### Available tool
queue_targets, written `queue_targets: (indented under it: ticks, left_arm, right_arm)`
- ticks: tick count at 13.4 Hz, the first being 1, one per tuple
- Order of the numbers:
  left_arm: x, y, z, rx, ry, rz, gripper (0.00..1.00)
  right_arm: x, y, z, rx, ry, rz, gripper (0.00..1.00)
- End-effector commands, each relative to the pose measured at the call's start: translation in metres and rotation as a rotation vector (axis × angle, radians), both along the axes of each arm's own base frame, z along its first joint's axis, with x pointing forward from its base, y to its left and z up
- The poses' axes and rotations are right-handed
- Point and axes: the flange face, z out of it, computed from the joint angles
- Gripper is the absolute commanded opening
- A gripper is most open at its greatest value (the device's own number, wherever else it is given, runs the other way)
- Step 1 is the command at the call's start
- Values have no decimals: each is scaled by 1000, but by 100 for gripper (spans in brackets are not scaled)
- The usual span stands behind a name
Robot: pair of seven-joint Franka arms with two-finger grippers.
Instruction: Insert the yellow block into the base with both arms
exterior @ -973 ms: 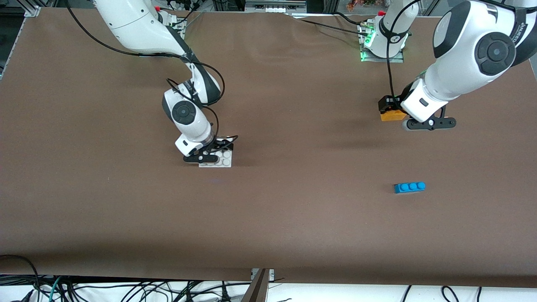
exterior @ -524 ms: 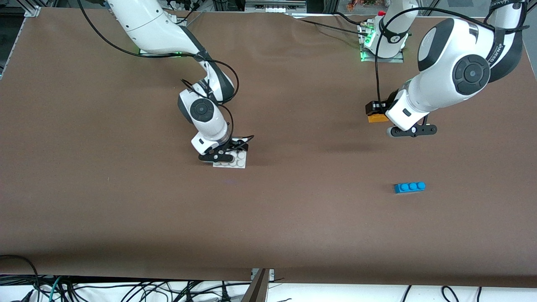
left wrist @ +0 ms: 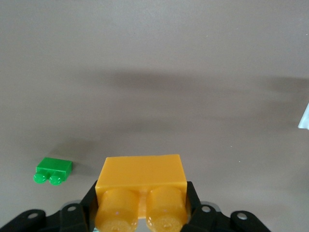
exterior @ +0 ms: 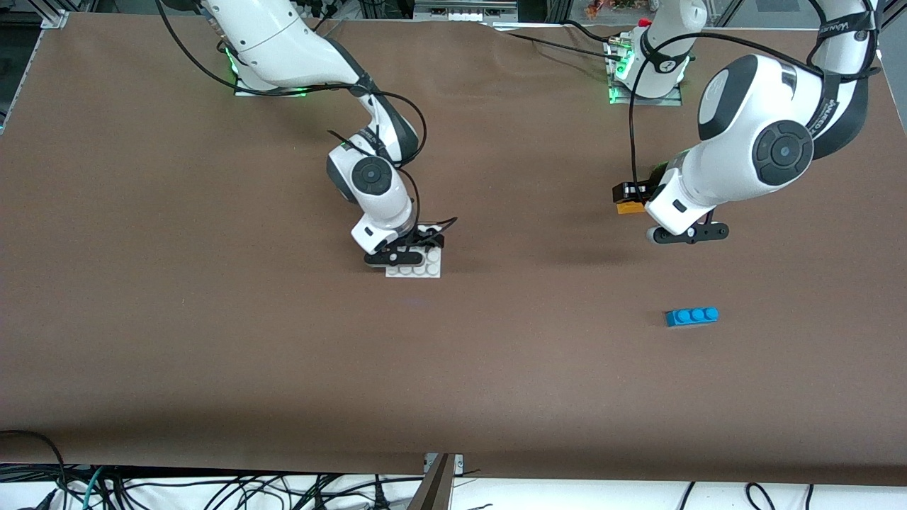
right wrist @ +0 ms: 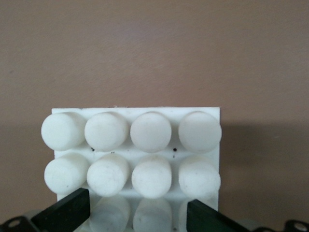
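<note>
- The small yellow-orange plastic two-stud block (left wrist: pixel 141 180) sits clamped in the left tool (left wrist: pixel 142 212), aloft over the brown bench (exterior: pixel 142 319) toward the left arm's end.
- The flat white studded plastic base plate (exterior: pixel 417 265) is at the open fingers of the right tool (exterior: pixel 409 248), near mid-bench.
- A small green two-stud brick (left wrist: pixel 52 170) lies on the bench, seen from the left wrist.
- A longer blue three-stud brick (exterior: pixel 691 316) rests nearer the front camera than the left tool's spot.

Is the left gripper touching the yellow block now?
Touching. In the left wrist view the left gripper is shut on the yellow block; its black fingers press against both sides of the block.
</note>
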Motion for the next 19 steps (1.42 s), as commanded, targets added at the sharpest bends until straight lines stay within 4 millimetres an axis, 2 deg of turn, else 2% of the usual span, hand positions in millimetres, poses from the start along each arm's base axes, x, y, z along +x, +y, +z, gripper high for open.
queue_targets:
  ticks: [1,6,8,12,15,17,19]
  left_arm:
    - [6,-3,5,-21,-1,4,0]
    - [7,-3,3,-19,2,0,0]
    - [7,-6,2,-23,-1,-2,0]
    - [6,-18,-4,-26,-1,-9,0]
    - [6,-39,-7,-33,-20,-33,0]
    - [6,-53,-13,-43,-28,-49,0]
    - [7,-72,-19,-84,-18,-47,0]
  right_arm:
    - [-8,24,-8,18,4,2,100]
    - [-6,29,-9,17,1,11,100]
    - [1,31,3,-3,16,14,100]
    - [16,41,51,-28,26,31,100]
    - [27,36,88,-21,-10,82,100]
    - [52,8,121,-18,-30,91,100]
    - [67,-11,156,-19,-41,67,100]
